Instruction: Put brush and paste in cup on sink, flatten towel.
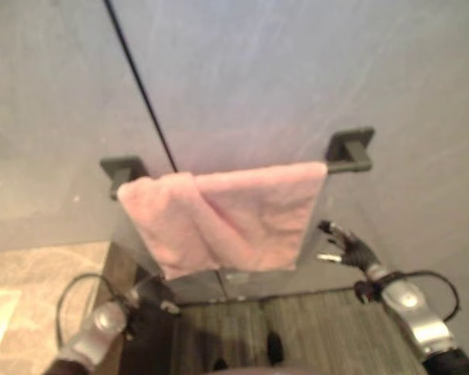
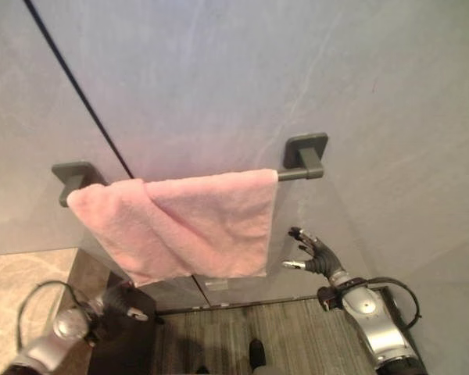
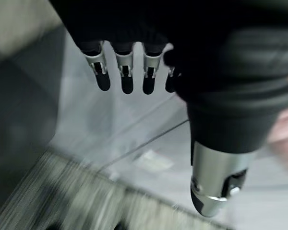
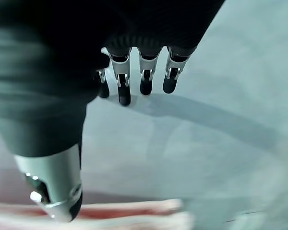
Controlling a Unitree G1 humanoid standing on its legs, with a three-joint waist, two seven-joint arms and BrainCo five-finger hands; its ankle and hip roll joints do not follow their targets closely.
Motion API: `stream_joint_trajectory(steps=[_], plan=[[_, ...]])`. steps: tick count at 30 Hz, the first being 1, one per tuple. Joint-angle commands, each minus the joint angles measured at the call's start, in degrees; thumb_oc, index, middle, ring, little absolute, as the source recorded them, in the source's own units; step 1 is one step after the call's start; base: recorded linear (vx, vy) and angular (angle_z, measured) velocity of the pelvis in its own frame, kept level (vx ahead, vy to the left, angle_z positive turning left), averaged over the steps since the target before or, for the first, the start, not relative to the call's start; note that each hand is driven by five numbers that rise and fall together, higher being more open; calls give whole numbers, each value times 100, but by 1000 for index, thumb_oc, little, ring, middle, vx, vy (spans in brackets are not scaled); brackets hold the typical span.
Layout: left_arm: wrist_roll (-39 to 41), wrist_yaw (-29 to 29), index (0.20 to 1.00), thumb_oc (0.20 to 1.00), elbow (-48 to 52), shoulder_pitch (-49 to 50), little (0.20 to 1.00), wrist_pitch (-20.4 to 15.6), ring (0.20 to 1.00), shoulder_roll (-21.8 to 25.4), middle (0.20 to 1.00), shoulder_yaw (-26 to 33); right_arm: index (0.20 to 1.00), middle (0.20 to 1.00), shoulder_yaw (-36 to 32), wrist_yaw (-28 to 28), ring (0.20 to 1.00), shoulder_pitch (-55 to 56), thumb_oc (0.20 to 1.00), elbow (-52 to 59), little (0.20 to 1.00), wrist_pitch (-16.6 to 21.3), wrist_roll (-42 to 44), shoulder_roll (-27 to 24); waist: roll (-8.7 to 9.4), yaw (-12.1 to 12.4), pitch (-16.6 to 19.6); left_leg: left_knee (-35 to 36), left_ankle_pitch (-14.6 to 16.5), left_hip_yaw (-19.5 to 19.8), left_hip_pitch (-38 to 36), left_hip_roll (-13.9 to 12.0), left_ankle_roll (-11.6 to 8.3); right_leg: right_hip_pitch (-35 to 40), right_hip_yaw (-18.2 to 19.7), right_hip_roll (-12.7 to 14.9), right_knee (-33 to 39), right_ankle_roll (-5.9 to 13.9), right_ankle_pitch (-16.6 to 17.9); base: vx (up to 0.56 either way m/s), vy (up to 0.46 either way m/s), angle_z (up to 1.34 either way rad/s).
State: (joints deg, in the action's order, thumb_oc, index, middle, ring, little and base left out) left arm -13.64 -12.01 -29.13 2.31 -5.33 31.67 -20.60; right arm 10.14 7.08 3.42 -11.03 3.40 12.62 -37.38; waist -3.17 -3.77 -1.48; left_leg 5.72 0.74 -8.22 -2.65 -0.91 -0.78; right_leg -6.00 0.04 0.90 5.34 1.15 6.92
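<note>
A pink towel (image 1: 227,219) hangs over a dark bar (image 2: 297,173) fixed to the grey wall. Its left part is bunched and folded over itself, while the right part hangs flatter. My left hand (image 1: 143,294) is low at the left, just under the towel's lower left corner, with its fingers (image 3: 126,76) and thumb straight and nothing in it. Beside the towel's lower right edge my right hand (image 2: 317,255) is raised and open, fingers (image 4: 145,76) spread and apart from the cloth. The towel's edge (image 4: 134,213) shows past the right thumb.
The bar's two dark brackets (image 1: 123,170) (image 1: 352,148) stick out from the wall. A thin dark line (image 1: 141,86) runs slantwise down the wall behind the towel. Below lies dark striped flooring (image 1: 297,328), with a raised beige stone counter (image 1: 39,281) at the left.
</note>
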Motion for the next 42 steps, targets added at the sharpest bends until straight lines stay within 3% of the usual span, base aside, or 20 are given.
stream_joint_trajectory(steps=[1, 2, 10, 13, 17, 23, 29, 42], plan=[[-225, 555, 1000, 1000, -687, -537, 1000, 0, 1000, -169, 1000, -147, 1000, 1000, 234, -279, 1000, -202, 1000, -254, 1000, 98, -566, 126, 217, -107, 210, -72, 231, -27, 257, -192, 65, 392, -19, 263, -34, 210, -938, -40, -17, -2], [-235, 763, 1000, 1000, -1401, -783, 1000, 88, 1000, -514, 1000, -339, 1000, 1000, 456, -389, 1000, -321, 1000, -747, 1000, 46, -747, 222, 219, -133, 230, -72, 229, -36, 256, -193, 61, 391, -7, 256, -34, 202, -931, 0, 0, 0], [-300, 1367, 1000, 1000, -3252, -1405, 1000, 233, 1000, -1405, 1000, -945, 1000, 1000, 1497, -765, 1000, -1121, 1000, -3230, 1000, -111, -1393, 849, 234, -196, 255, -72, 218, -65, 264, -214, 38, 363, 45, 223, -34, 178, -918, -8, -5, -1], [-104, 1606, 1000, 1000, -3998, -1560, 1000, 258, 1000, -1769, 1000, -1028, 1000, 1000, 1874, -945, 1000, -1498, 1000, -4895, 1000, -125, -1553, 1414, 258, -170, 261, -72, 207, -83, 280, -220, 34, 334, 72, 214, -34, 168, -913, -4, -6, -1], [-48, 1645, 1000, 1000, -4321, -1599, 1000, 268, 1000, -1892, 1000, -1044, 1000, 1000, 1910, -985, 1000, -1631, 1000, -5802, 1000, -153, -1586, 1730, 250, -146, 245, -72, 224, -99, 267, -222, 29, 327, 90, 205, -34, 172, -915, 1, -3, -1], [134, 1668, 1000, 1000, -4580, -1495, 1000, 239, 1000, -1921, 1000, -822, 1000, 1000, 1404, -958, 1000, -1426, 1000, -6491, 1000, -174, -1244, 1836, 201, -134, 257, -72, 240, -126, 227, -225, 17, 358, 103, 186, -34, 165, -958, 25, -30, -1], [570, 1652, 1000, 1000, -4835, -1283, 1000, 245, 1000, -1904, 1000, -354, 1000, 1000, 1271, -870, 1000, -1240, 1000, -6788, 1000, -211, -1523, 1808, 205, -92, 259, -72, 236, -157, 175, -272, -19, 396, 120, 131, -34, 109, -1020, 51, -66, -5], [971, 1536, 1000, 1000, -5026, -856, 1000, 198, 1000, -1626, 1000, 476, 1000, 1000, 1109, -626, 1000, -886, 1000, -6645, 1000, -45, -1633, 1502, 510, -36, 63, -72, -72, -229, -3, -582, -289, 640, 134, -218, -34, -185, -1262, 41, -139, -2]])
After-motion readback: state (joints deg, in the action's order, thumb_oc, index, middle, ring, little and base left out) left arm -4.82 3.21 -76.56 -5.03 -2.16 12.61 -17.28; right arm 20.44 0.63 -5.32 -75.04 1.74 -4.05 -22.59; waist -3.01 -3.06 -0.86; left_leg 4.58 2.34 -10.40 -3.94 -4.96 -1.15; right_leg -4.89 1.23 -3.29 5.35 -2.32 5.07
